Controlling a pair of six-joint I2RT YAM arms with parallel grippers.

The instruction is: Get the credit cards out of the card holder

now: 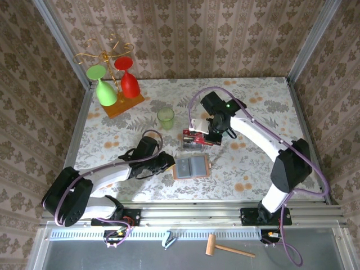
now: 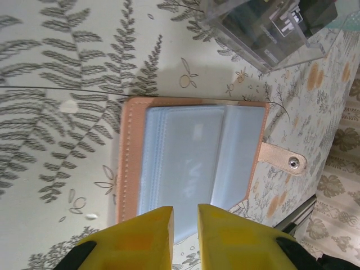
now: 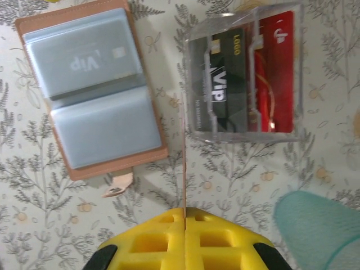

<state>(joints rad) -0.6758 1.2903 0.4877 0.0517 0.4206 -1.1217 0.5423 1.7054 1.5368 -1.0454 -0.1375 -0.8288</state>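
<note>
Way back and left of the card holder point(image 1: 191, 167) there's the glass rack point(image 1: 125, 104), a green glass point(image 1: 106, 93) and a red glass point(image 1: 130, 84) hanging bowl-down. Nearer, behind the holder's left corner, stands a green cup point(image 1: 165, 118). Now the left pincer point(image 1: 167, 163): it's low at the card holder's left edge, yellow fingers point(image 2: 140, 239) drawn in to a narrow slit over the rim of the grey-blue pockets. Whether it's actually nipping the wallet, I can't tell. The card holder itself lies opened flat on the table point(image 1: 253, 95), pockets up, a silvery Vip card point(image 3: 84, 56) in one sleeve, its strap tab sticking out. Just behind it sits a clear box point(image 1: 194, 140) with a dark card point(image 3: 222, 84) and a red card point(image 3: 278, 73) inside. Right of that box, the right pincer point(image 1: 212, 136) is clamped tight on a thin card point(image 3: 184, 157), seen edge-on
</note>
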